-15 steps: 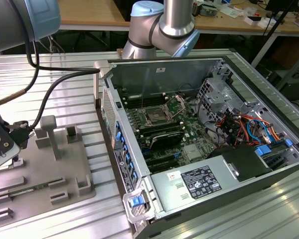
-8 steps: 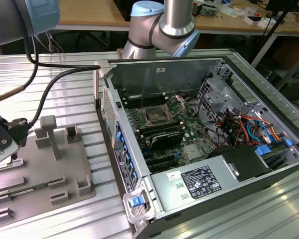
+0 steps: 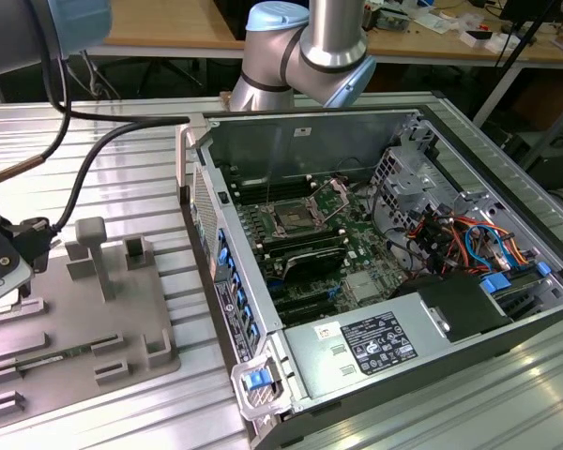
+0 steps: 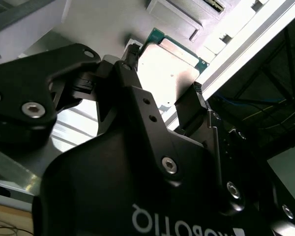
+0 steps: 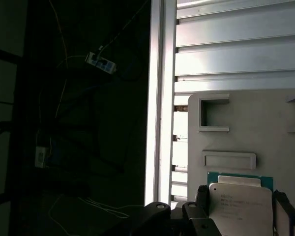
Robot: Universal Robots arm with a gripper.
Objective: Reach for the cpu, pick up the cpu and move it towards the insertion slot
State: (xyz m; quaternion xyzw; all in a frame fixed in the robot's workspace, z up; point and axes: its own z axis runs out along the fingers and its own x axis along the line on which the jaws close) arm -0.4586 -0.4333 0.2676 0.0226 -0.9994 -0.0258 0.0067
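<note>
Exterior view: the arm (image 3: 305, 47) rises from its base at the back of the ribbed metal desk (image 3: 122, 141), behind an open computer case (image 3: 375, 347). Its upper limb crosses the top of the picture toward the exterior view's left, trailing a black cable (image 3: 103, 141), and its wrist end comes down at the left edge above a grey fixture tray (image 3: 94, 328) that lies on the desk. Both wrist views look along the black tool (image 4: 164, 73) at the cpu (image 4: 169, 66), a flat square chip with a pale metal top and a thin green rim. The chip sits between the tool's two black fingers (image 4: 196, 96), one against each opposite edge, so the tool is clenched on the cpu. In the first wrist view the chip shows directly in front of the tool, over the tray's grey surface and just beside two of its raised rectangular pockets. Whether the chip still rests on the tray or is lifted off it cannot be told. The insertion slot (image 3: 291, 220), a square silver-framed socket with a dark centre, lies on the green board inside the case. It is well apart from the tool, off toward the exterior view's right, beyond the case's side wall.
</note>
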